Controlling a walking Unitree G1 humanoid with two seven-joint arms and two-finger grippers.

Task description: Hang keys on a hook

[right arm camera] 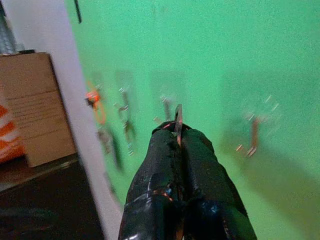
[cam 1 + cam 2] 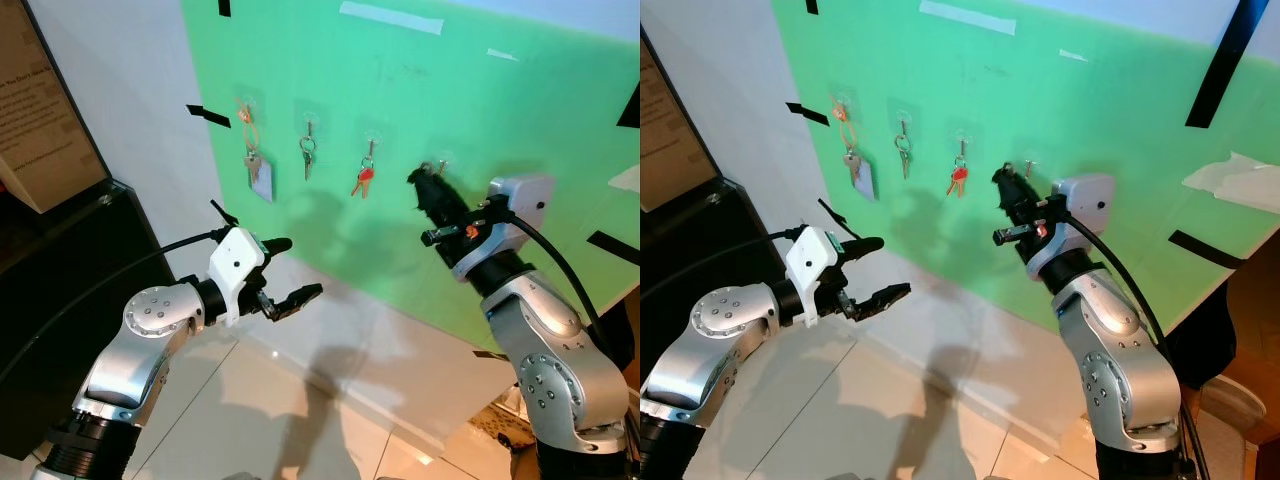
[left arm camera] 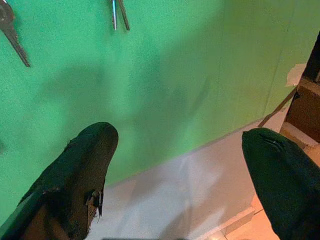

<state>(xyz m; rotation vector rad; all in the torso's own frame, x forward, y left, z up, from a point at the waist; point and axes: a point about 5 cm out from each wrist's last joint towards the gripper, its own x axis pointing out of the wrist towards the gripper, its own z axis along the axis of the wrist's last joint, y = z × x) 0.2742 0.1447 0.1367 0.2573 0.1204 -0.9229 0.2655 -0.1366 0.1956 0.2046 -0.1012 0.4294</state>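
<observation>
A green board on the wall carries a row of small clear hooks. Three hold keys: an orange-looped bunch with a tag, a silver pair and a red key. The fourth hook is bare. My right gripper is raised just left of and below that hook, shut on a thin metal key ring that sticks out between its fingertips. My left gripper hangs lower, in front of the white wall base, open and holding nothing.
A dark cabinet and a cardboard box stand at the left. Black tape strips mark the wall. A tiled floor lies below. A brown box sits by the wall at the right.
</observation>
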